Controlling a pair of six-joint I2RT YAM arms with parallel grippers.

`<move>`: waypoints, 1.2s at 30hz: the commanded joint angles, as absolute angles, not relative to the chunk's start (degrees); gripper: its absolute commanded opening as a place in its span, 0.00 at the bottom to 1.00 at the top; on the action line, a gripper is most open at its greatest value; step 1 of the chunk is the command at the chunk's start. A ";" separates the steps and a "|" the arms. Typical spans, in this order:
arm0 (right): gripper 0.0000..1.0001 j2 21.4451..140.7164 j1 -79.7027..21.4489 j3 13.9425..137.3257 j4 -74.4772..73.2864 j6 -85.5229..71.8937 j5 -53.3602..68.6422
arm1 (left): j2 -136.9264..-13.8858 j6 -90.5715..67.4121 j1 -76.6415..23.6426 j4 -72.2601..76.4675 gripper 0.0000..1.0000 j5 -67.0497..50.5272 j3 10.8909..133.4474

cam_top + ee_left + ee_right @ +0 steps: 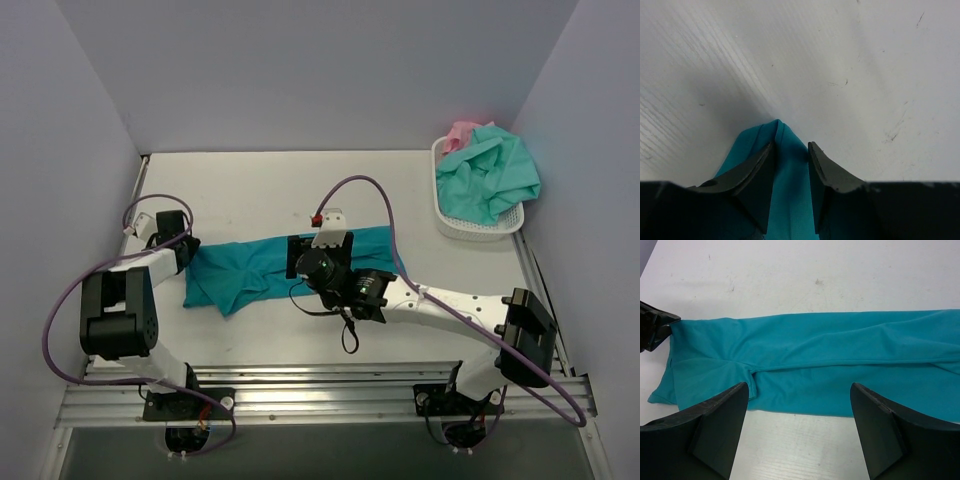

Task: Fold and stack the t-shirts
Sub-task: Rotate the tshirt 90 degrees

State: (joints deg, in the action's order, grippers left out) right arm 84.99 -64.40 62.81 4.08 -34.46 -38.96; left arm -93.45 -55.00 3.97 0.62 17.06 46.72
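Observation:
A deep teal t-shirt (255, 272) lies on the table as a long folded band (815, 360). My left gripper (184, 252) is at its left end. In the left wrist view the jaws (791, 145) stand narrowly apart, with the shirt's corner (790, 190) pinched between them. My right gripper (330, 234) hovers over the middle of the band. Its fingers (799, 386) are wide open above the shirt's near edge, holding nothing. The left gripper's dark tip (655, 327) shows at the cloth's left end in the right wrist view.
A white perforated basket (470, 229) stands at the back right, holding a mint-green t-shirt (490, 175) and a pink one (461, 131). Grey walls close in the table on three sides. Purple cables loop off both arms.

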 commanded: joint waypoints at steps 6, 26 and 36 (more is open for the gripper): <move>0.78 86.04 -62.32 62.31 5.27 -34.37 -39.29 | -96.67 -55.55 4.66 4.22 0.21 15.65 50.97; 0.77 86.13 -55.73 61.26 6.06 -33.66 -37.71 | -121.62 -57.39 11.34 0.80 0.03 -6.64 85.75; 0.75 87.71 -52.83 59.07 8.44 -33.49 -34.90 | -157.27 -61.51 4.23 -6.32 0.11 -22.66 138.73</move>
State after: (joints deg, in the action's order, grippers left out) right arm 87.55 -53.84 60.36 6.59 -34.09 -35.14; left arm -150.34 -59.72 7.84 -2.76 -14.50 125.27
